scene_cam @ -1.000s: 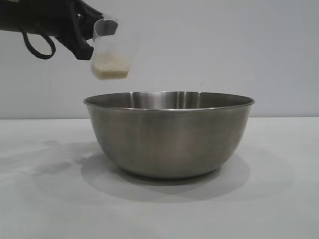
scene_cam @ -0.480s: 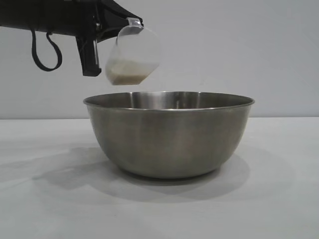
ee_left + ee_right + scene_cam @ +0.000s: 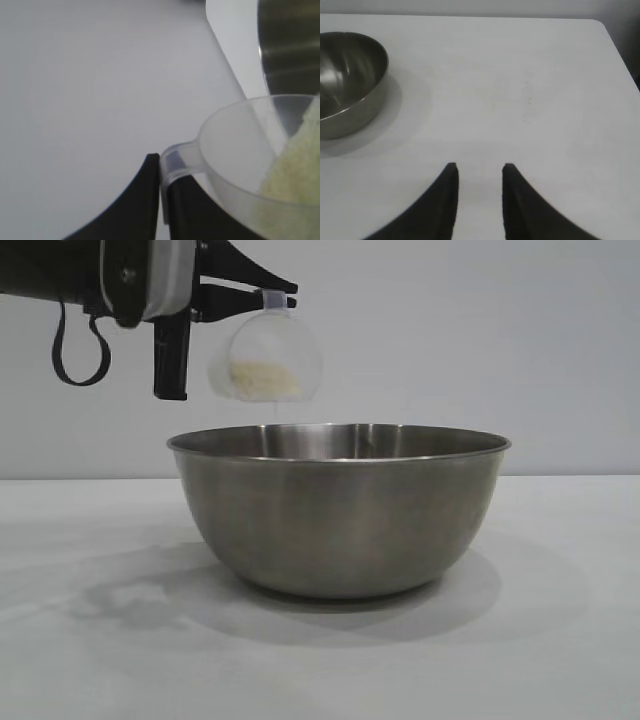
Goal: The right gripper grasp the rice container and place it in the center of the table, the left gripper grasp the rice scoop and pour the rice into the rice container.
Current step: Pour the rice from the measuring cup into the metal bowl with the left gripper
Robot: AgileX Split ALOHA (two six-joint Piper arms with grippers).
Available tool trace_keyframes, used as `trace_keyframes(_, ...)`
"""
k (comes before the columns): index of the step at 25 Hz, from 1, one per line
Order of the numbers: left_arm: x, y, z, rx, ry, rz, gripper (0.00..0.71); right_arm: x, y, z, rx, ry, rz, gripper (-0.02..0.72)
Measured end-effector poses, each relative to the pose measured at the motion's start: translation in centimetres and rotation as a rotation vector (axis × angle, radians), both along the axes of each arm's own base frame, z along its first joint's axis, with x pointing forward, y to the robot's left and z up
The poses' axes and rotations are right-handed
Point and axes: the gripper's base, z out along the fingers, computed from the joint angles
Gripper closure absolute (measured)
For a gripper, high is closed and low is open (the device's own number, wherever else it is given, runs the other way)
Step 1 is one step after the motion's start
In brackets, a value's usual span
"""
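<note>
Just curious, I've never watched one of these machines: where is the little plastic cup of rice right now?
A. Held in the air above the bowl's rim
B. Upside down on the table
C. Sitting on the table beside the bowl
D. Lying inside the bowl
A: the left end effector grips the cup by its handle, tipped on its side above the steel bowl, with rice inside.

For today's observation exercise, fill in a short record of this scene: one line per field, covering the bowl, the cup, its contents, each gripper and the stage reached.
bowl: steel bowl upright on the white table
cup: clear plastic cup tipped on its side above the bowl's left rim
contents: rice lying against the cup's lower wall
left gripper: left gripper shut on the cup's loop handle
right gripper: right gripper open, holding nothing, apart from the bowl
stage: bowl placed, pour under way
</note>
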Motion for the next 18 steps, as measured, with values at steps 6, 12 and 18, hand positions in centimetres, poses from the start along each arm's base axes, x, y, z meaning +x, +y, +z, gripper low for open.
trace_keyframes(6,-0.6,-1.0,0.0,0.098,-0.165,-0.04,0.71,0.0,0.0,0.0,0.0,0.0,0.0,0.484)
trace_keyframes(12,-0.9,-1.5,0.0,0.202,-0.353,-0.061,0.71,0.0,0.0,0.0,0.0,0.0,0.0,0.484)
trace_keyframes(18,-1.2,-2.1,0.0,0.259,-0.469,-0.079,0.71,0.0,0.0,0.0,0.0,0.0,0.0,0.484)
